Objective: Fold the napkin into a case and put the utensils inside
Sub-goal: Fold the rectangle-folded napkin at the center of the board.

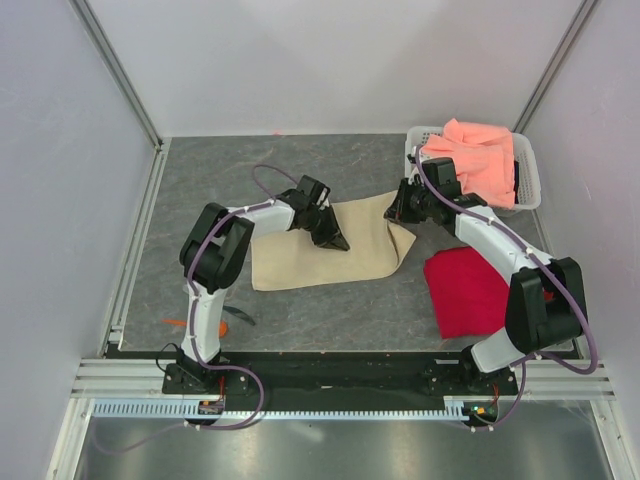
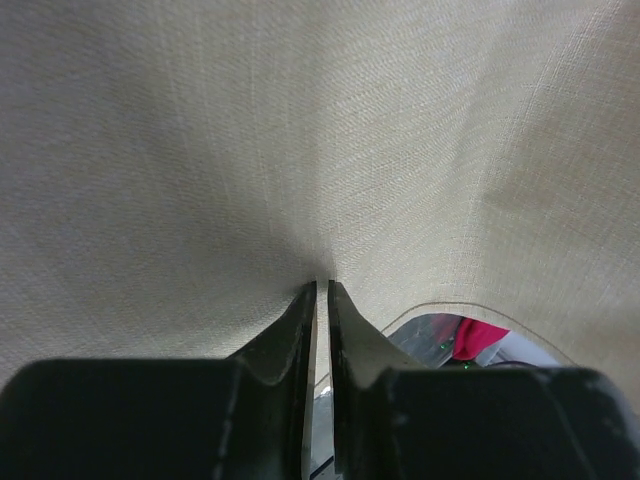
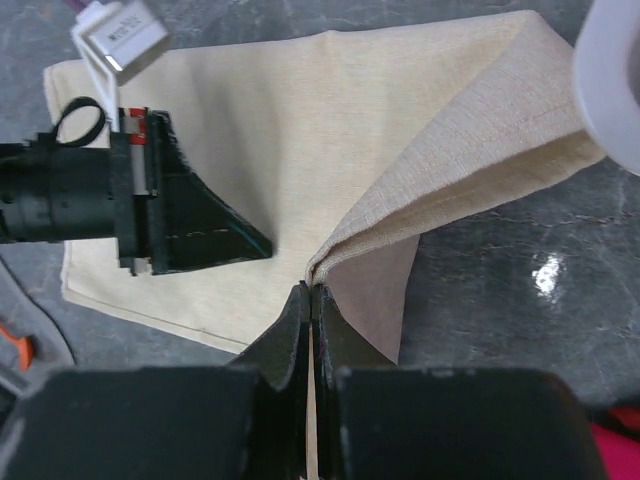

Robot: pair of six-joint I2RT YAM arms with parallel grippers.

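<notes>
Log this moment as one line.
napkin: right edge lifted | left pincer: shut on napkin | right pincer: shut on napkin edge

Print on white tag (image 3: pixel 120 35) seems illegible.

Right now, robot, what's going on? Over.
Left gripper resting on napkin middle. Right gripper pinching its lifted right edge. Orange spoon on table, not in yet. Red cloth close by.

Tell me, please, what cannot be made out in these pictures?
- Top view: the utensils are tiny and partly behind the left arm.
- Top view: the salmon cloth covers the inside of the basket.
- Left wrist view: the napkin fills the frame, hiding nearly everything else.
- Right wrist view: the right gripper hides the napkin edge that it pinches.
</notes>
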